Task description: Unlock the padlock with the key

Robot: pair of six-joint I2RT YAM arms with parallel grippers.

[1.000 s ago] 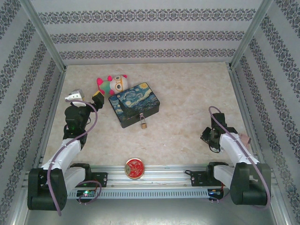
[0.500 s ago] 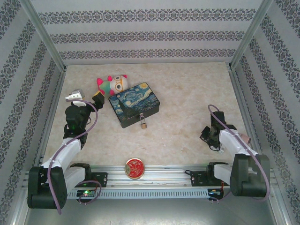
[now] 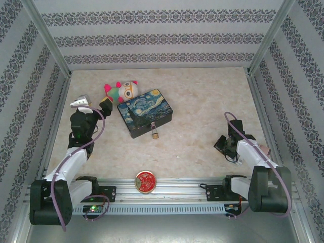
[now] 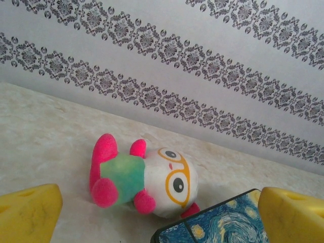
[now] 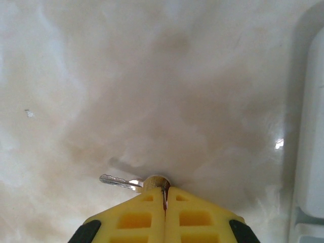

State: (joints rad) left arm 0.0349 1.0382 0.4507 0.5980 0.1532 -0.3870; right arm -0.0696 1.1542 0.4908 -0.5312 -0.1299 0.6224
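Snapped shut just now at the right tool (image 5: 164,195), low centre of the wrist view, pinching the key (image 5: 121,180) by its round brassy head, thin silvery blade poking left over the glossy marbled counter (image 5: 152,76). Grab looks secured, carry next. Left tool (image 3: 92,105) spread wide, empty. Mid-frame from above, well apart: the padlock (image 3: 155,133) — tiny, brass — at the painted tin's (image 3: 144,112) front edge.

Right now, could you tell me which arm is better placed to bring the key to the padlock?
Right. The right fingers are shut on the key, its blade sticking out sideways. The left fingers stand open and empty, facing the plush toy beside the painted tin that bears the padlock.
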